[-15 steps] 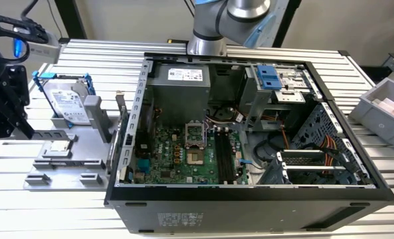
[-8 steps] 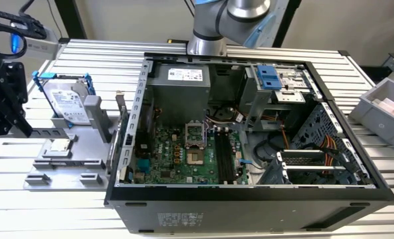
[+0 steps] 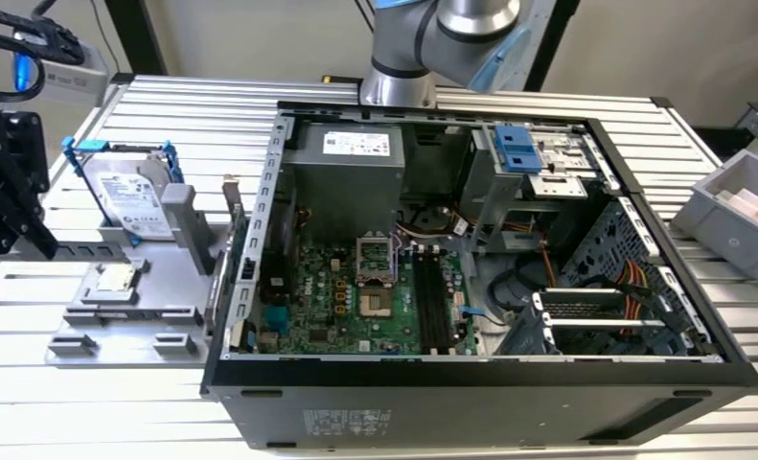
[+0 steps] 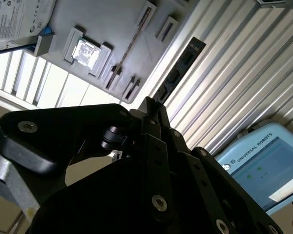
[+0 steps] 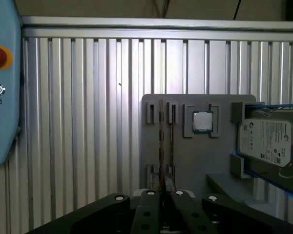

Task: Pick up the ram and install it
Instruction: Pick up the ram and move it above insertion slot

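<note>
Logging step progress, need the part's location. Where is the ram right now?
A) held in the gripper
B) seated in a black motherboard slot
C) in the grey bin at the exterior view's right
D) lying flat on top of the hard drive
A: in the first wrist view the ram is held in the gripper.

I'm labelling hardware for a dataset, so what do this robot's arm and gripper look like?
In the exterior view the arm is made of rounded silver-grey metal segments with a light-blue cap. In the first wrist view the gripper is matte black, built of flat linked bars joined by small silver pins.
</note>
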`<move>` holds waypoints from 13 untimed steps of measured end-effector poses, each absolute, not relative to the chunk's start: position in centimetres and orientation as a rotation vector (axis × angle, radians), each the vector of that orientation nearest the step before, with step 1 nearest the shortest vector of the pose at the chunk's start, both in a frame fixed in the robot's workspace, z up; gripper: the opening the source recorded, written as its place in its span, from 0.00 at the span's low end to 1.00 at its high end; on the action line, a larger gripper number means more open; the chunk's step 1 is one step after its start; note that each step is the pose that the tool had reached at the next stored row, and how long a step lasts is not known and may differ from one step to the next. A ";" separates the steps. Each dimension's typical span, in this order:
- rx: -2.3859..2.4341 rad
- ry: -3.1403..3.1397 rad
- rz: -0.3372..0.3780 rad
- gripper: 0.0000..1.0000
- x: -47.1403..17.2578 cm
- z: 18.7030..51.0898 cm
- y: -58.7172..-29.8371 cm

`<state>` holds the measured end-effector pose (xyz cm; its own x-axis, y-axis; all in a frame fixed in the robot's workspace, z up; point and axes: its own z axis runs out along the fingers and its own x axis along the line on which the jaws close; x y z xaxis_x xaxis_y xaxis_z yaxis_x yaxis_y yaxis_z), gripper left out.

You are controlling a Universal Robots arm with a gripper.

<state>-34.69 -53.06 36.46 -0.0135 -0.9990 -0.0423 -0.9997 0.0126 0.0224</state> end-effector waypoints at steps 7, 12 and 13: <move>-2.197 2.225 0.070 0.00 -34.7 37.0 -53.1; -2.197 2.226 0.070 0.00 -34.7 37.4 -53.1; -2.197 2.226 0.069 0.00 -34.7 37.5 -53.1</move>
